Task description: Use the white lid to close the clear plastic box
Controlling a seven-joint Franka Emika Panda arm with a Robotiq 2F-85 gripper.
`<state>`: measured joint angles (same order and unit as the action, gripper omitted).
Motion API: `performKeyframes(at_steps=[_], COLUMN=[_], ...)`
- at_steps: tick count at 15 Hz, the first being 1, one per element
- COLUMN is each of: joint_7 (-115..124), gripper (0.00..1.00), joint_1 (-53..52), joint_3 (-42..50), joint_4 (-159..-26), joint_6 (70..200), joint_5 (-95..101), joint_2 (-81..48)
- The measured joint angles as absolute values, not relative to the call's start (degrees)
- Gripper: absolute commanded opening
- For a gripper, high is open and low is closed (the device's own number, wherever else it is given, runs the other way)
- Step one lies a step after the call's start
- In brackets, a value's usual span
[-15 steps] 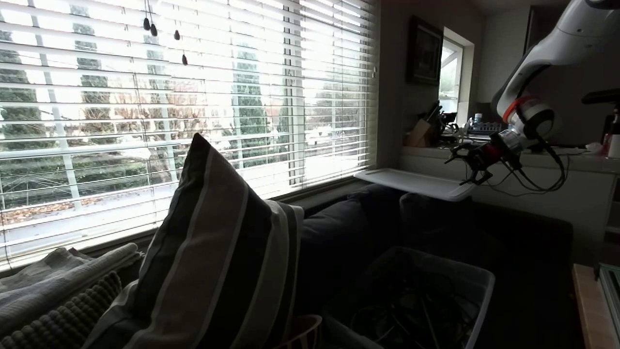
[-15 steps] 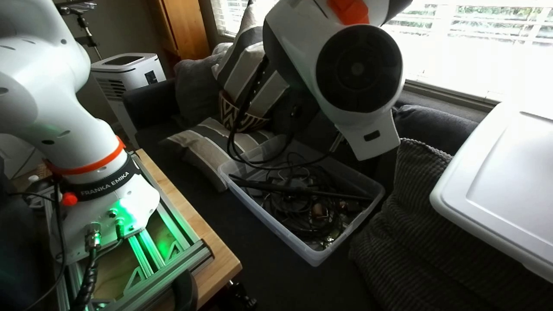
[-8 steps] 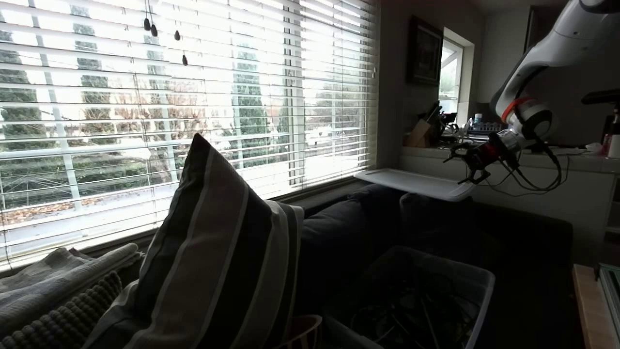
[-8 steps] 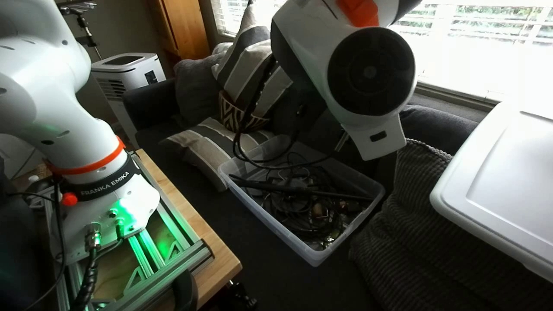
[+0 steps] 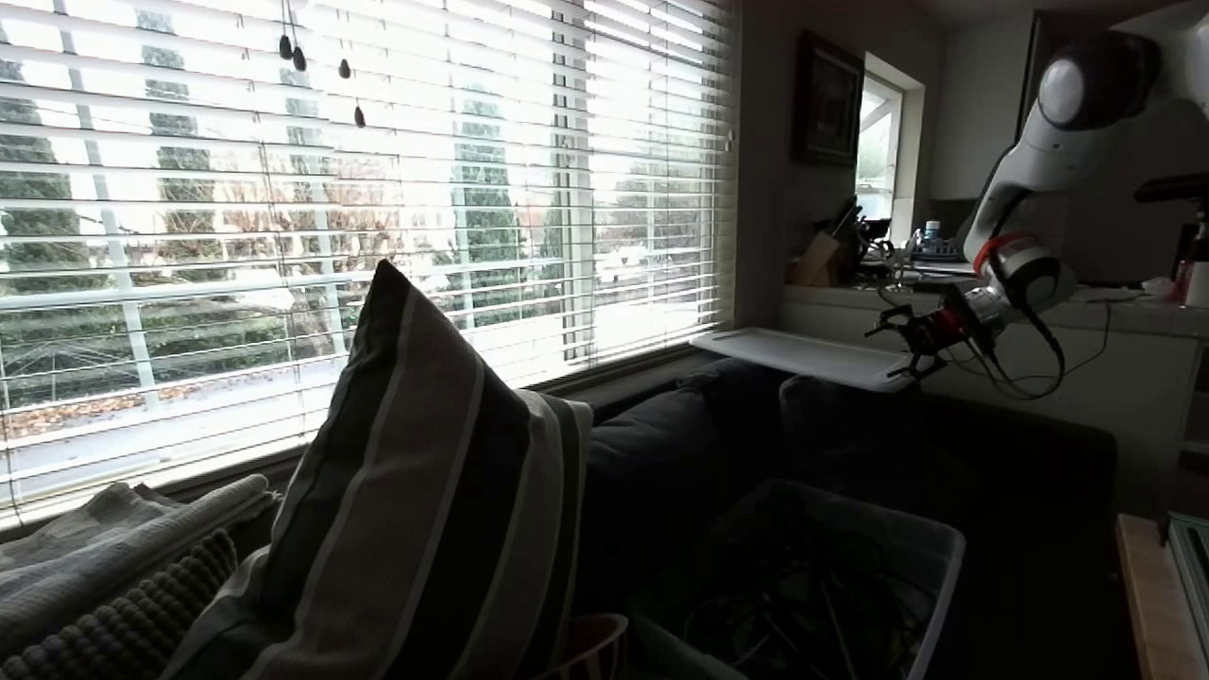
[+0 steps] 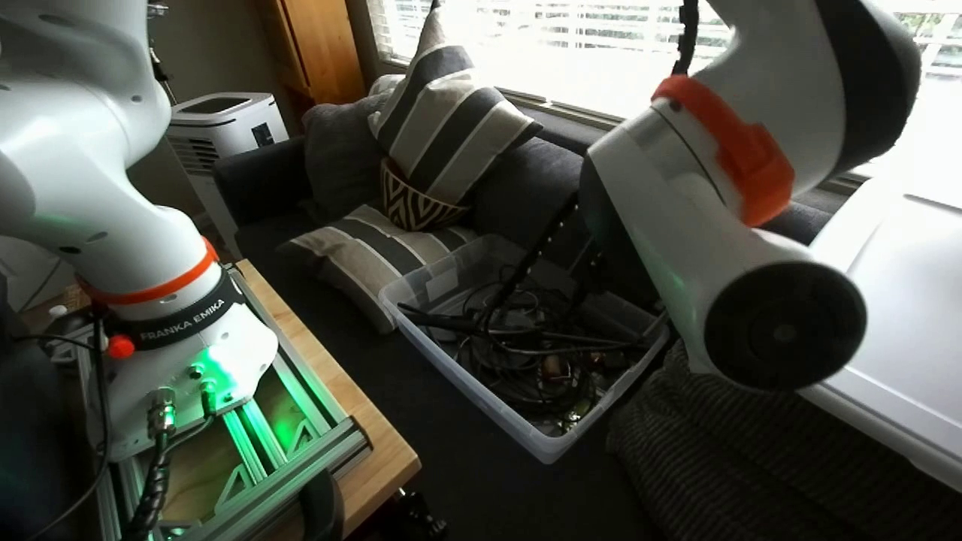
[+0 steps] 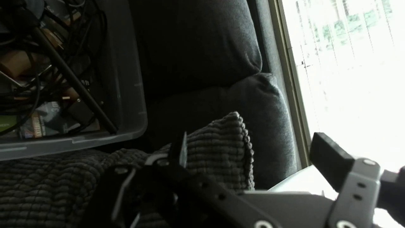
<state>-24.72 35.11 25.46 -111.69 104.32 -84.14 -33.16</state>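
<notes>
The white lid point(image 5: 803, 355) lies flat at the far end of the sofa by the window. It also shows at the right of an exterior view point(image 6: 909, 293), partly behind the arm, and as a bright corner in the wrist view point(image 7: 300, 180). My gripper point(image 5: 888, 351) is at the lid's right end; I cannot tell whether it touches. In the wrist view its fingers point(image 7: 253, 153) are wide apart with nothing between them. The clear plastic box point(image 6: 481, 394) stands uncovered on the sofa, holding cables and small items. Its rim shows in the wrist view point(image 7: 134, 107).
A ribbed grey cushion point(image 6: 691, 443) lies between box and lid, below the fingers in the wrist view point(image 7: 218, 148). A striped cushion point(image 6: 451, 113) and patterned basket point(image 6: 413, 203) stand beyond the box. The window sill point(image 7: 292, 85) runs alongside. The robot's wooden table point(image 6: 391, 451) is opposite.
The gripper has moved down toward the lid's right end. The arm has swung right and lower, now covering part of the lid in an exterior view. Lid and box have not moved.
</notes>
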Motion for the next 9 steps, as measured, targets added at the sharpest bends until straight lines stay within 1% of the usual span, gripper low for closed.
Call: performKeyframes(at_steps=[4,9], joint_7=[-24.57,-21.81], gripper=[1.0,1.0], joint_1=[41.06,47.76], joint_3=[22.79,19.86], joint_4=[-102.28,-92.58], joint_6=[102.21,100.99], joint_5=[-86.19,-86.9], joint_2=[-42.8,-50.42])
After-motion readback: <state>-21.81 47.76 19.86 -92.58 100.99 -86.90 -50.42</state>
